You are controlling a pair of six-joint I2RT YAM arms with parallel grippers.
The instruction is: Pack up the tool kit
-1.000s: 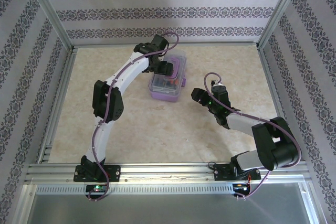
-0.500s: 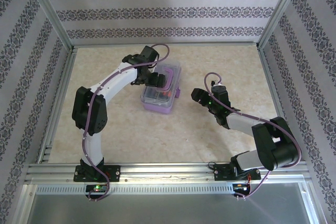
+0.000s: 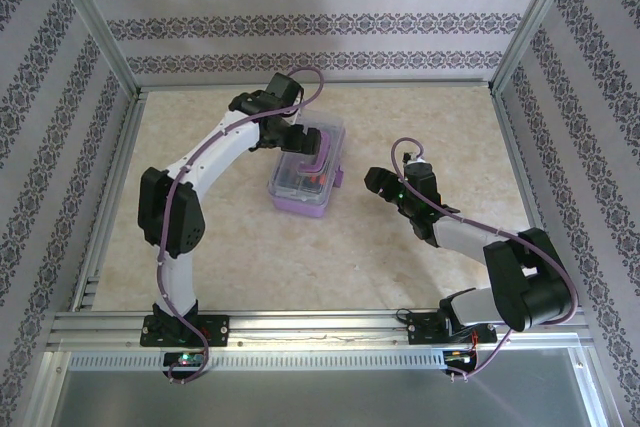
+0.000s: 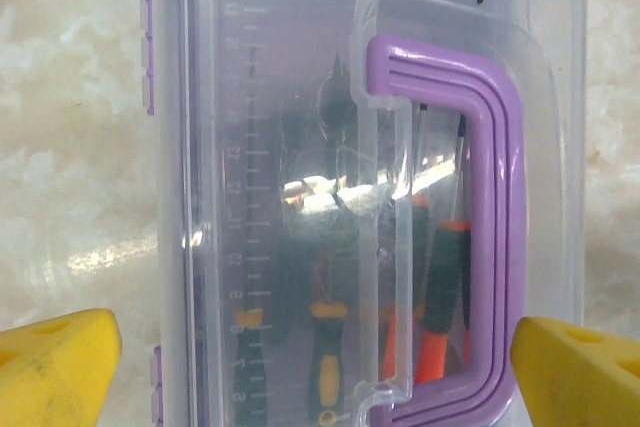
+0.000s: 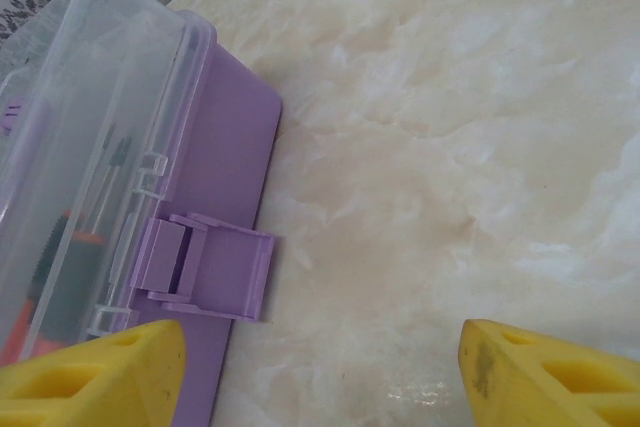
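Note:
The tool kit (image 3: 301,187) lies shut on the marble table, a lilac base under a clear lid (image 4: 270,97) with a purple handle (image 4: 497,227). Orange- and black-handled screwdrivers (image 4: 443,287) show through the lid. My left gripper (image 3: 300,137) hovers over the kit's far half, open, one yellow fingertip (image 4: 55,367) standing outside the lid and the other over its opposite long edge. My right gripper (image 3: 376,184) is open just right of the kit, low over bare table. Its left fingertip (image 5: 90,377) is by the base, next to the lilac latch (image 5: 210,267), which is flipped outward.
The beige table (image 3: 430,117) is fenced by aluminium rails (image 3: 310,85) and patterned walls on three sides. Open table lies left of the kit and in front of it, between the two arms.
The kit slid toward the near left and turned a little, then stayed put. My left gripper opened wider and drew back toward the kit's far end. The right arm held still.

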